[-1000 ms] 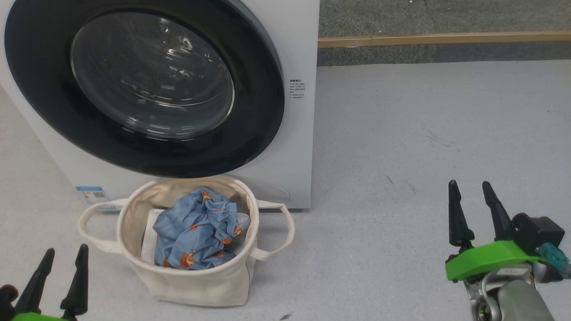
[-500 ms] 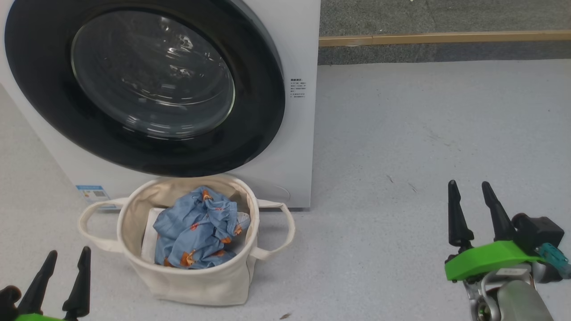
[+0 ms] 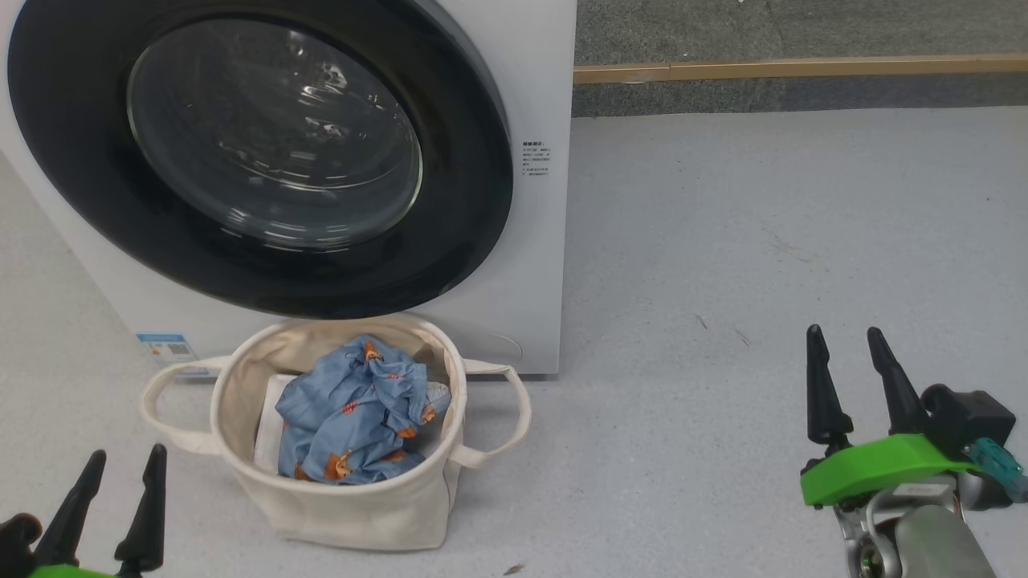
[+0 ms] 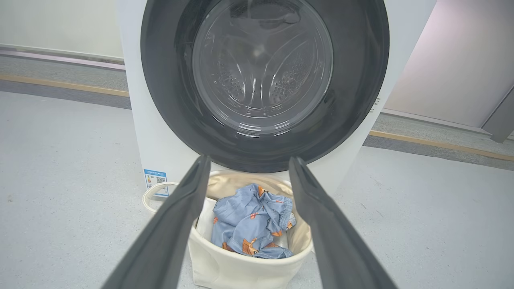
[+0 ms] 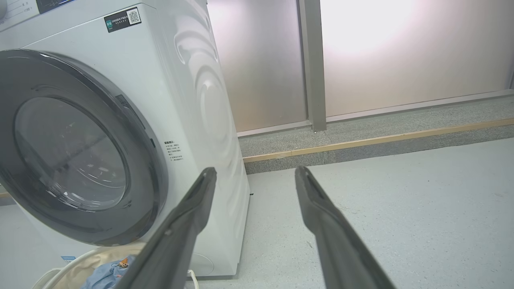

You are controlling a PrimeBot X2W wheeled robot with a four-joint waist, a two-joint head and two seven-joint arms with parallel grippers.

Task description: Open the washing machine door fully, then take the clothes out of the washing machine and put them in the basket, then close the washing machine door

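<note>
Grey speckled floor holds the round cream canvas basket, where blue bear-printed fabric clothes lie crumpled. We judge them soft and light, best pinched at a raised fold. Our left gripper and right gripper stand open and empty.

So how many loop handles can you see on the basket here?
2. In the head view, the left handle sticks out from the basket on the robot's left side. The right handle sticks out on the opposite side. The back part of the rim is partly hidden by the washing machine door.
</note>
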